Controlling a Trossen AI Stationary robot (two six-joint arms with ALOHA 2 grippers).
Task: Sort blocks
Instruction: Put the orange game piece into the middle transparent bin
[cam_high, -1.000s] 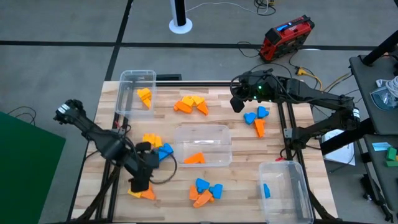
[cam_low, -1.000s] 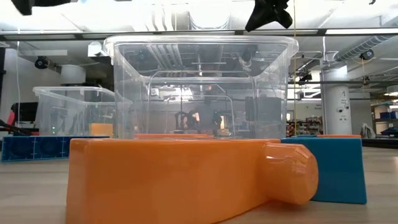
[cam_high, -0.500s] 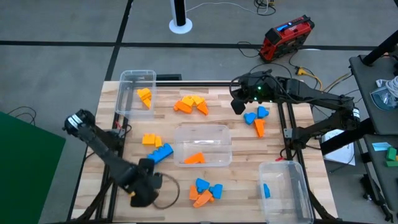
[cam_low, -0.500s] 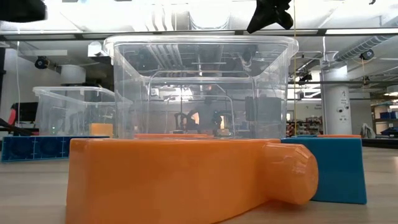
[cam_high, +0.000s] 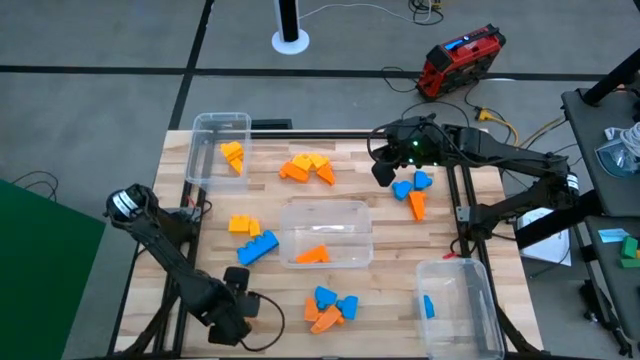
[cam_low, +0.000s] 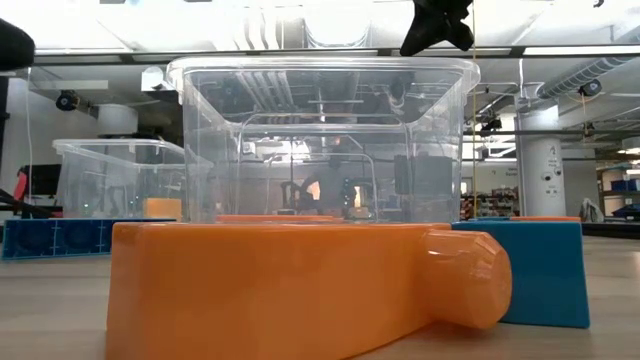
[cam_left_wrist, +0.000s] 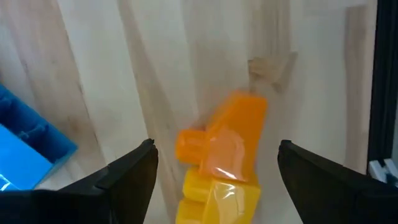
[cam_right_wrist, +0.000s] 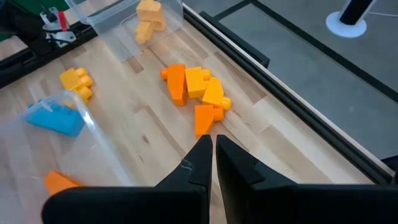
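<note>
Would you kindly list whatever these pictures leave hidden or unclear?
- High view: the left claw covers the orange and yellow blocks seen from its wrist.
- Low view: a close orange block hides most of the table.
- High view: the right bin's blue piece is too small to identify.

Overhead camera looks down at a slant; low camera sits behind an orange block (cam_low: 300, 285), both showing the middle bin (cam_high: 326, 233).

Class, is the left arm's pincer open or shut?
Open: the left pincer has its fingers spread wide, with orange and yellow blocks lying between them.
</note>
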